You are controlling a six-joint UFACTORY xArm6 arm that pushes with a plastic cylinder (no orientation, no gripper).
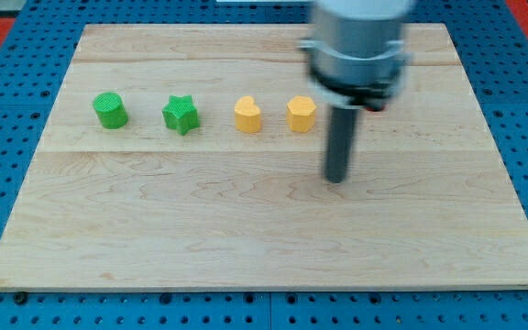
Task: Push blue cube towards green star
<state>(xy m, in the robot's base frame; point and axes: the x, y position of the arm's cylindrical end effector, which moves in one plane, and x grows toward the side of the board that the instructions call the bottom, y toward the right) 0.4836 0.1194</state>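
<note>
The green star [181, 115] lies on the wooden board [246, 229] at the upper left. No blue cube shows in this view; it may be hidden behind the arm. My tip [337, 179] rests on the board right of centre, below and right of the yellow blocks and far right of the green star. A small red patch [375, 108] peeks out beside the rod's right, behind the arm's body.
A green cylinder [110, 110] sits left of the star. A yellow heart-like block [247, 115] and a yellow hexagonal block [302, 114] sit in the same row, right of the star. Blue pegboard [7, 110] surrounds the board.
</note>
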